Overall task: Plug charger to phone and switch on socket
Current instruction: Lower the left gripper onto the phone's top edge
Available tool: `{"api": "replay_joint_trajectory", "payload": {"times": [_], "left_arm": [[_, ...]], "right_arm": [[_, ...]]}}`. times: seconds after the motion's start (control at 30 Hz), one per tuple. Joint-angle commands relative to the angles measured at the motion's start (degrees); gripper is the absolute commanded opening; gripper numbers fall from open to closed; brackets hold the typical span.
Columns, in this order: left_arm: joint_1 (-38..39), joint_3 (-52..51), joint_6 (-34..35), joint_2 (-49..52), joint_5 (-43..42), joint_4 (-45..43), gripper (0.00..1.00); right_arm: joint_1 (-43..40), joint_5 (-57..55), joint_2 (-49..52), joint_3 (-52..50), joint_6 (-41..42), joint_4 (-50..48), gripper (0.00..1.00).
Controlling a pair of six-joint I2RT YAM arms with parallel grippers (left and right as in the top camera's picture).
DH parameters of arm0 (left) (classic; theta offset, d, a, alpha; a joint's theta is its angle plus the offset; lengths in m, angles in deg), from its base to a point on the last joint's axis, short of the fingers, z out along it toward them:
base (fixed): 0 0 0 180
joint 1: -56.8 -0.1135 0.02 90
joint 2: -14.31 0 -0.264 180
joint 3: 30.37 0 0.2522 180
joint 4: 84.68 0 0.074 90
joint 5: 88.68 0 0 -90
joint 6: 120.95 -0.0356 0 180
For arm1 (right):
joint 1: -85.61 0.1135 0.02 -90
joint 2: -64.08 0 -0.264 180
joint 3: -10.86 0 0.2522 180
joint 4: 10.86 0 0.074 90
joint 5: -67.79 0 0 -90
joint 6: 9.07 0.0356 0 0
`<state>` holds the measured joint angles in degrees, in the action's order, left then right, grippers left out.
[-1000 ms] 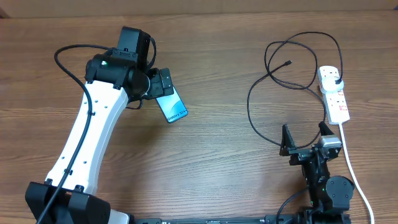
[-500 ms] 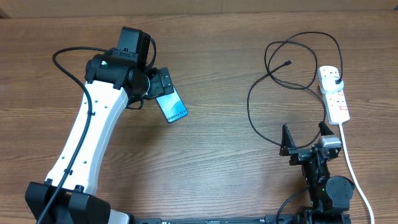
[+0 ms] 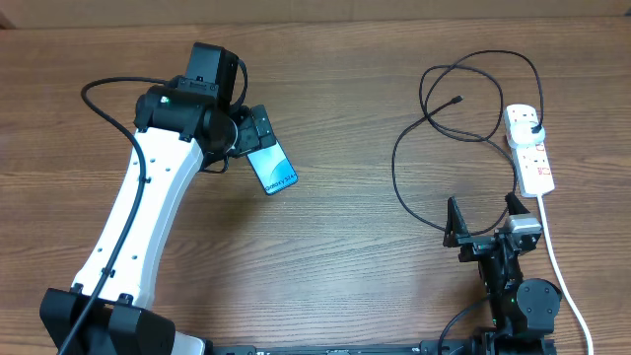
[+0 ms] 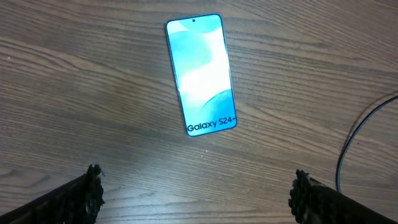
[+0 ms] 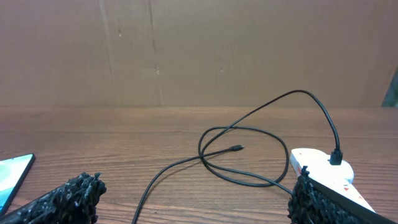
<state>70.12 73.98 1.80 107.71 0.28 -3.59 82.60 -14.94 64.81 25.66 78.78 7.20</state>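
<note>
The phone (image 3: pixel 273 169) lies flat on the wooden table, its light blue screen up, with "Galaxy S24+" text. My left gripper (image 3: pixel 256 131) hovers just beyond the phone's top end, open and empty. In the left wrist view the phone (image 4: pixel 201 73) lies ahead of the wide-open fingers (image 4: pixel 199 198). The charger cable loops loosely at the right, and its connector tip (image 3: pixel 458 100) lies free on the table. Its black plug (image 3: pixel 533 124) sits in the white socket strip (image 3: pixel 530 153). My right gripper (image 3: pixel 485 221) is open and empty, near the table's front, below the cable loops.
The strip's thick white cord (image 3: pixel 558 266) runs down past my right arm to the front edge. In the right wrist view the connector tip (image 5: pixel 236 148), the strip (image 5: pixel 318 165) and a corner of the phone (image 5: pixel 12 175) show before a brown cardboard wall (image 5: pixel 186 50).
</note>
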Motion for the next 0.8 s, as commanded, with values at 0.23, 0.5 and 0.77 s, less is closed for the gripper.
{"api": "replay_joint_trajectory", "payload": {"times": [0.23, 0.5, 0.77], "left_arm": [[0.2, 4.2, 1.2, 0.3, 0.0, 0.4, 1.0], [0.2, 7.2, 5.8, 0.7, 2.8, 3.1, 1.0], [0.2, 12.0, 8.6, 6.6, 2.9, 4.2, 1.0]], "right_arm": [[0.0, 0.3, -0.5, -0.6, -0.3, -0.3, 1.0], [0.0, 0.3, -0.5, -0.6, -0.3, -0.3, 1.0], [0.0, 0.3, -0.5, -0.6, -0.3, -0.3, 1.0]]}}
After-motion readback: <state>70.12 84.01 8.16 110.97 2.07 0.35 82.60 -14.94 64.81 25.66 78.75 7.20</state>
